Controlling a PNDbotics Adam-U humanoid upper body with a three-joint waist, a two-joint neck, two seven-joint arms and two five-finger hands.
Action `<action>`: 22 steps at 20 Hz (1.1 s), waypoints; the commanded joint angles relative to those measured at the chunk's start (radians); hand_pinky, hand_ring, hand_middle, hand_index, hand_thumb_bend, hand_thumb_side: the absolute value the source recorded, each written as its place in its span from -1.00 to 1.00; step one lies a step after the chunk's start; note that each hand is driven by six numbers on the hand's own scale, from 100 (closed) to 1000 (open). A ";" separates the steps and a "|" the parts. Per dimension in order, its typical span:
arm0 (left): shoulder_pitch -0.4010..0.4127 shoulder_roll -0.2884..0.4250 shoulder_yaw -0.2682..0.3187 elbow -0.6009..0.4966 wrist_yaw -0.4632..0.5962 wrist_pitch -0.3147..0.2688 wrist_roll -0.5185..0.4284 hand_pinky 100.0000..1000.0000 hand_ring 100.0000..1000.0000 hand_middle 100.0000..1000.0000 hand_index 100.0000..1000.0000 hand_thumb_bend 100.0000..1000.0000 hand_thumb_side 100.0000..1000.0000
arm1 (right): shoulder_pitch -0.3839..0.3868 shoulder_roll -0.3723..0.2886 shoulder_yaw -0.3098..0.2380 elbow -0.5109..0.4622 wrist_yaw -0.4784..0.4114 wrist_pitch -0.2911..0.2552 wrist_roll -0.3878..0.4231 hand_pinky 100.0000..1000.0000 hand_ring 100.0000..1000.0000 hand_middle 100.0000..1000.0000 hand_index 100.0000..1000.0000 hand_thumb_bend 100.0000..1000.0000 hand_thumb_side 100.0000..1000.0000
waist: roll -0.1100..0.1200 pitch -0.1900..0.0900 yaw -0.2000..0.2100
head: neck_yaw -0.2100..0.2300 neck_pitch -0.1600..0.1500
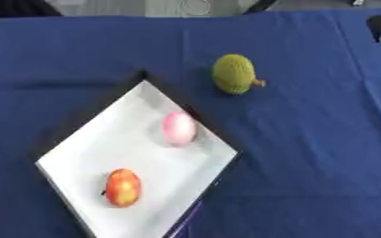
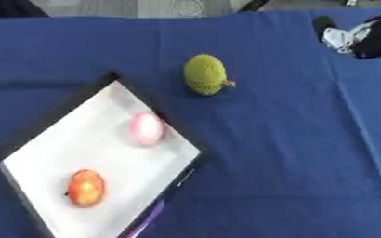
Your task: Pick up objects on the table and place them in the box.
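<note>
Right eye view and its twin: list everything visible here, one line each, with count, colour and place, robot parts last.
Blue cloth-covered table: one, dark blue, fills most of the view.
White shallow box with dark rim: one, white inside, left of centre, sitting cornerwise.
Pink egg-shaped object: one, pale pink, inside the box near its right edge.
Red-orange apple-like fruit: one, red and yellow-orange, inside the box at its near end.
Green bumpy round fruit with short stem: one, olive green, on the cloth beyond the box, outside it.
Right robot hand: one, black and silver, upper right corner, touching nothing; fingers unclear.
</note>
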 commanded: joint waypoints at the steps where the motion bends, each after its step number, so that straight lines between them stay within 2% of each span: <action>1: -0.010 0.015 0.005 -0.014 0.002 0.008 0.002 0.57 0.54 0.32 0.59 -0.24 0.10 | -0.073 0.036 0.034 0.092 0.033 -0.020 0.088 0.84 0.90 0.82 0.90 -1.00 -0.12 | -0.016 -0.039 0.002 | -0.001 0.013; 7: -0.014 0.012 -0.001 -0.014 0.002 0.018 -0.004 0.57 0.53 0.32 0.59 -0.24 0.10 | -0.195 0.161 0.094 0.279 0.078 -0.066 0.160 0.84 0.90 0.82 0.91 -1.00 -0.17 | -0.019 -0.052 0.005 | -0.022 0.024; 9: -0.014 0.010 -0.001 -0.014 0.004 0.021 -0.004 0.57 0.54 0.32 0.59 -0.24 0.10 | -0.226 0.207 0.107 0.336 0.098 -0.070 0.167 0.84 0.90 0.82 0.90 -1.00 -0.27 | -0.019 -0.054 0.005 | -0.026 0.026; 15: -0.019 0.010 -0.004 -0.014 0.005 0.027 -0.005 0.57 0.53 0.31 0.58 -0.24 0.10 | -0.303 0.362 0.142 0.511 0.225 -0.099 0.178 0.86 0.91 0.81 0.89 -1.00 -0.38 | -0.016 -0.055 0.002 | -0.054 0.016; 19: -0.021 0.013 -0.005 -0.014 0.003 0.027 -0.006 0.57 0.54 0.31 0.58 -0.24 0.09 | -0.327 0.447 0.139 0.603 0.293 -0.122 0.174 0.87 0.92 0.82 0.90 -0.94 -0.48 | -0.017 -0.057 -0.003 | -0.063 0.012; 21: -0.019 0.014 -0.006 -0.014 0.002 0.028 -0.007 0.57 0.54 0.31 0.57 -0.24 0.09 | -0.333 0.470 0.135 0.624 0.316 -0.128 0.169 0.88 0.93 0.82 0.90 -0.81 -0.60 | -0.018 -0.057 -0.005 | -0.063 0.012; 22: -0.018 0.015 -0.006 -0.014 0.000 0.029 -0.008 0.57 0.54 0.31 0.57 -0.24 0.10 | -0.335 0.479 0.132 0.630 0.326 -0.129 0.166 0.89 0.93 0.83 0.91 -0.71 -0.78 | -0.019 -0.058 -0.006 | -0.063 0.012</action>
